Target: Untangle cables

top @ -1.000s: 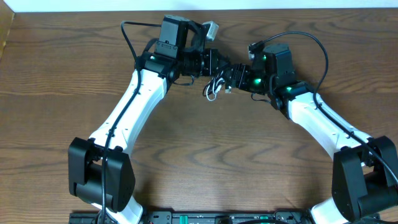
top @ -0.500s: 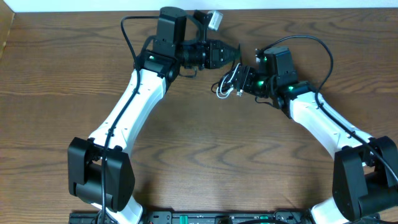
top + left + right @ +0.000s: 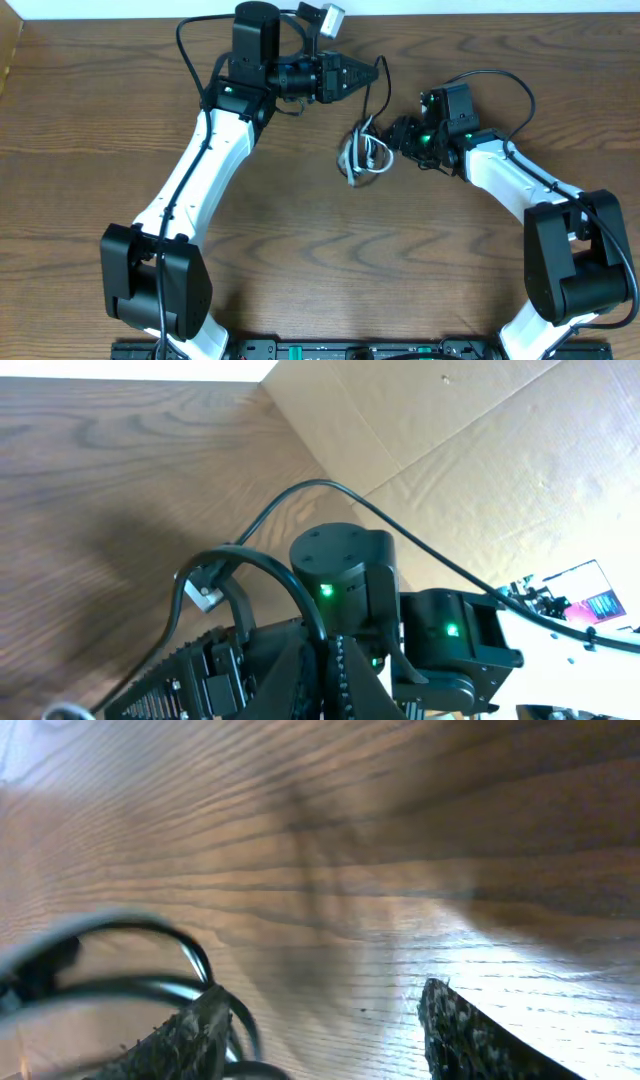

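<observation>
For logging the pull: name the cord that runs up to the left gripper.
The black cable: it alone stretches from the bundle to the left gripper; the white cable lies looped below.

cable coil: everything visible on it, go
The cable coil is a small, loose tangle of thin white and black loops with smooth jackets. It sits over the wooden table between the two grippers. It is at the tips of the right gripper, whose fingers stand apart with loops against one of them. A firm grip isn't evident. One black cord curves up from the tangle to the shut left gripper. I can't tell whether the coil rests on the table or hangs.
</observation>
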Robot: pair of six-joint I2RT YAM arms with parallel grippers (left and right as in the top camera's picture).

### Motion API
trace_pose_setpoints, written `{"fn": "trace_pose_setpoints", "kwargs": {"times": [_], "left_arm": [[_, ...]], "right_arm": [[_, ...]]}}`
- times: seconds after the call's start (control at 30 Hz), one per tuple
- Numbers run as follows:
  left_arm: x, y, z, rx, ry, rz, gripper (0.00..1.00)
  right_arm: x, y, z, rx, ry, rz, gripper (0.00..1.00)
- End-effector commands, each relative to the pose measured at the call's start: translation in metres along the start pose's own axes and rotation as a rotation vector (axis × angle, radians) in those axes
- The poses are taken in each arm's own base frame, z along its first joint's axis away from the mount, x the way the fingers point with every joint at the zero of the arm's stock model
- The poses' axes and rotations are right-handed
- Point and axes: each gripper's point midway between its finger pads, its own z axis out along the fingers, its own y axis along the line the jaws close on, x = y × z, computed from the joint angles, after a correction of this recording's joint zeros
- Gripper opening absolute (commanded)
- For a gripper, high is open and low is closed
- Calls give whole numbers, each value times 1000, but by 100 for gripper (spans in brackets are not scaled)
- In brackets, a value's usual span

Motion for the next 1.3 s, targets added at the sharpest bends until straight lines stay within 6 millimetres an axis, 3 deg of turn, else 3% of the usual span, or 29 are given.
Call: {"fn": "trace_pose_setpoints", "kwargs": {"times": [0.0,0.07,0.17,0.27,0.33,0.4,0.5,0.57,0.73,0.9,1.13,1.27], "left_arm": [[-9,-21,-11,31,-18,85,8],[-8,-15,-10,3,-19,87,7],[-1,15,-12,-152,-20,-7,7],[17,48,-18,-341,5,-108,7],[30,54,-18,-387,48,-108,7],[44,53,-16,-389,106,-74,7],[56,47,-11,-367,162,-30,8],[60,33,-6,-279,186,12,8],[47,-18,-2,30,159,42,7],[35,-22,-6,54,129,-67,7],[36,-30,-7,97,147,-162,7],[36,-30,-7,95,148,-181,7]], "right_arm": [[-4,1,-2,-8,-3,-2,57],[-5,-1,-3,-5,-3,-14,57],[-4,-6,-4,7,4,-29,56],[-5,-13,-6,21,8,-38,56],[-8,-18,-8,27,7,-43,59],[-11,-12,-12,-25,16,-107,64],[-15,18,-24,-191,27,-254,67],[-16,40,-35,-304,19,-351,70],[-8,80,-55,-523,4,-577,78],[-14,91,-60,-566,-47,-655,79],[-39,89,-57,-486,-163,-687,64],[-41,89,-55,-467,-177,-688,36]]}}
